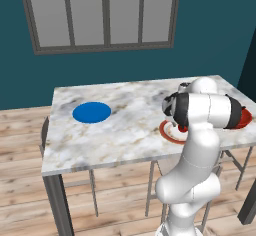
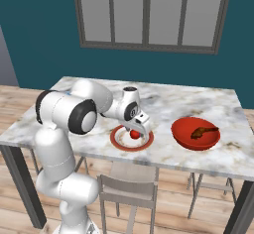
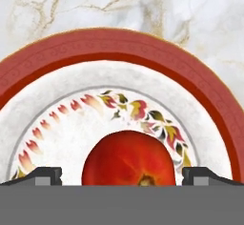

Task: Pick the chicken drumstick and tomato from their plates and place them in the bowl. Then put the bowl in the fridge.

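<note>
end effector [image 2: 137, 131]: hanging low over the white plate, jaws standing wide apart, tips [image 3: 45, 174] sitting either side of the tomato, not pressing on it, gripping nothing
tomato [image 3: 128, 158]: lying on the white plate, near its middle, between the two fingertips; showing in the right base view as a small red ball [image 2: 134, 134] just under the end effector
white plate [image 2: 120, 141]: red-brown rim, flower pattern inside, sitting on the bench near the front edge, middle-right in the left base view [image 1: 167, 131], partly covered by the arm there
bowl [image 2: 184, 135]: red, sitting on the bench to the right of the white plate, close to it but apart, towards the front right corner; peeking out behind the arm in the left base view [image 1: 245, 117]
drumstick [image 2: 204, 131]: brown, lying inside the bowl, bone end pointing towards the right rim
blue plate [image 1: 91, 112]: lying flat near the left end of the bench, well apart from the white plate, carrying nothing
bench [image 2: 198, 99]: marble top, dark legs, standing on a wood floor [image 1: 20, 145]
chairs: one [image 2: 126, 188] tucked under the front edge of the bench
window [image 2: 149, 15]: grey frame, sitting in the teal wall behind the bench
fridge: cannot tell where
</note>
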{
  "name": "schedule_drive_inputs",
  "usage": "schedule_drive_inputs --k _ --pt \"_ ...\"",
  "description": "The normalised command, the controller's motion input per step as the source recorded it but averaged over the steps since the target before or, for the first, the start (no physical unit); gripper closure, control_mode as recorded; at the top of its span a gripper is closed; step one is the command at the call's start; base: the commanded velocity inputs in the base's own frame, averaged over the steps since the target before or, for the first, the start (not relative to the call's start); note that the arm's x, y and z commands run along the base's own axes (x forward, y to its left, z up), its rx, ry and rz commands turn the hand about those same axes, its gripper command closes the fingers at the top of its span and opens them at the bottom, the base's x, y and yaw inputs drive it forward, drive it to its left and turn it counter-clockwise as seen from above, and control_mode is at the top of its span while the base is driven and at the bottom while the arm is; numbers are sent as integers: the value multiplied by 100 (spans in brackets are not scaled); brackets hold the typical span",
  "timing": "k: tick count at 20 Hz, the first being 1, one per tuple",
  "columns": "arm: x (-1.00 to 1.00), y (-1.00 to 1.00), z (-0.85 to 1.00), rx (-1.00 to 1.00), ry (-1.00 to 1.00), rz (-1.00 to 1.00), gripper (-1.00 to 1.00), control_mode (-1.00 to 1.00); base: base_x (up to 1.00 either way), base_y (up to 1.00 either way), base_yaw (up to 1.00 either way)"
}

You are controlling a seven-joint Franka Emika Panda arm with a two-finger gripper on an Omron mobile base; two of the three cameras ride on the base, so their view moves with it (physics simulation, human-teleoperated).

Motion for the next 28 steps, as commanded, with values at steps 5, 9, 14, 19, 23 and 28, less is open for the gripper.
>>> schedule_drive_inputs --k 5,9,14,19,23,28 --pt "-1 -2 -11 0 0 0 -100 -100 0 0 0" --pt "0 -2 -12 0 0 0 -100 -100 0 0 0" --pt "0 -3 -11 0 0 0 -100 -100 0 0 0" --pt "0 0 -1 0 0 0 100 -100 0 0 0" --pt "-8 -3 5 0 0 0 100 -100 0 0 0" --pt "-17 -10 21 1 0 0 100 -100 0 0 0"
